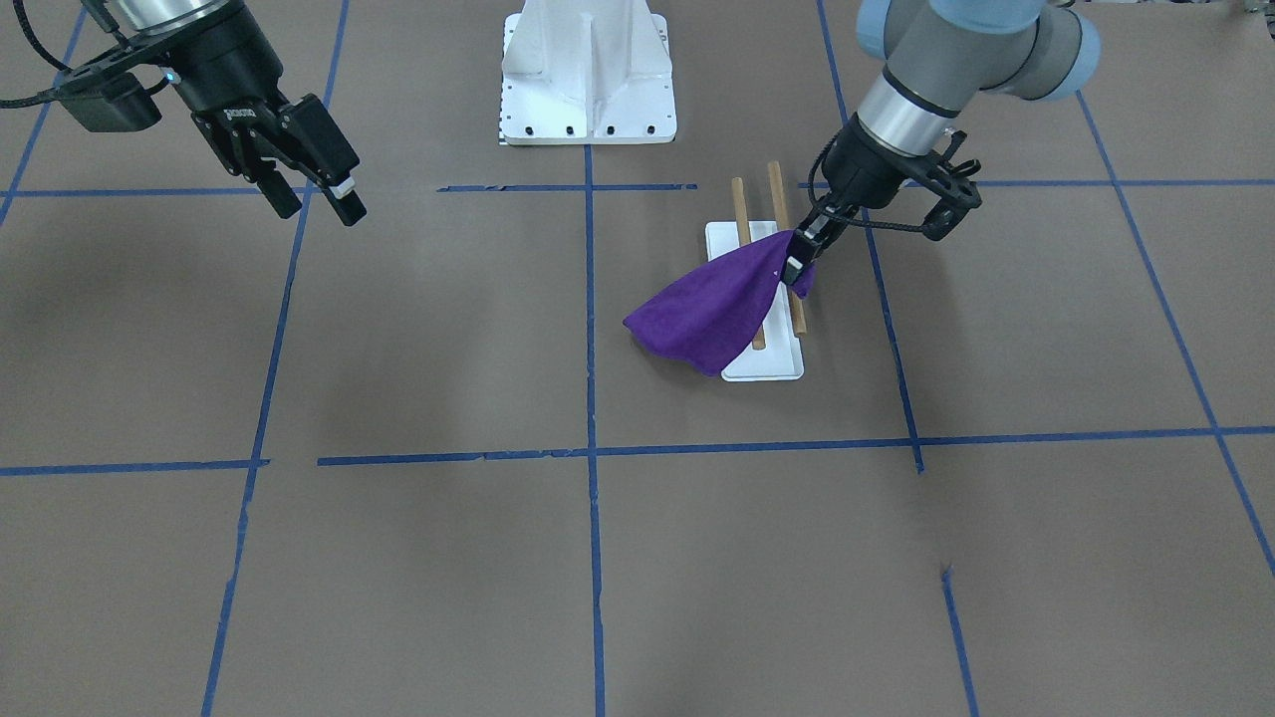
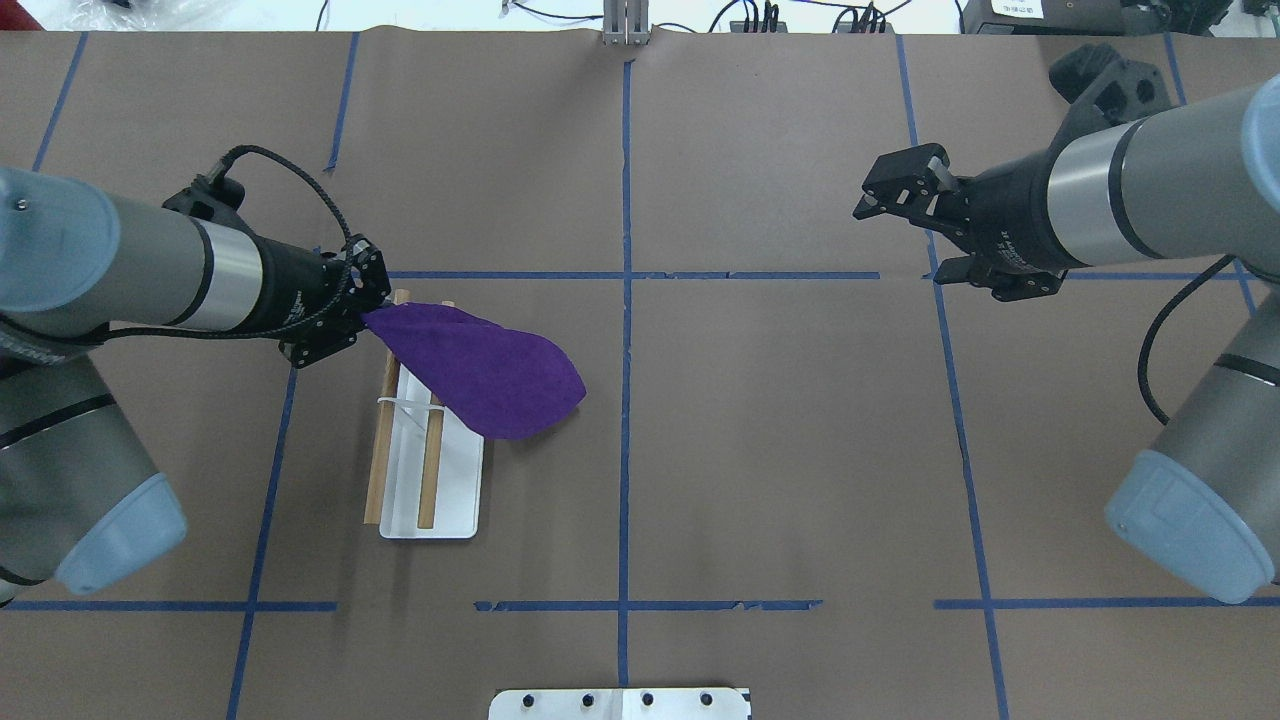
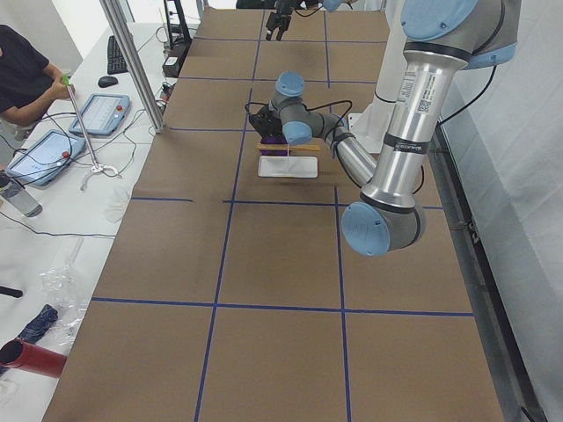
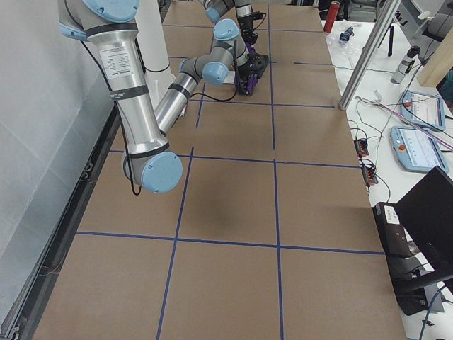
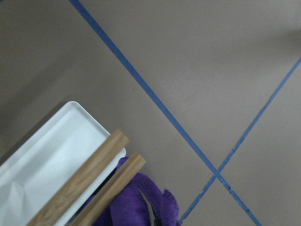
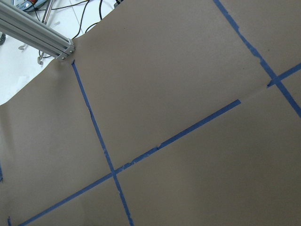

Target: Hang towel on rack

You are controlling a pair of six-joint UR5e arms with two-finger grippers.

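The deep-purple towel hangs from my left gripper, which is shut on one corner. The cloth slopes down across the far end of the rack and covers part of the two wooden rods. In the overhead view the towel spreads rightward from my left gripper over the rods and the white base. The left wrist view shows the rod ends with towel bunched beside them. My right gripper is open and empty, held high and far from the rack, and it also shows in the overhead view.
The white bolted robot pedestal stands at the table's robot side. Blue tape lines cross the brown table. An aluminium post stands at the table's far edge. A side table with tablets and an operator lies beyond the table.
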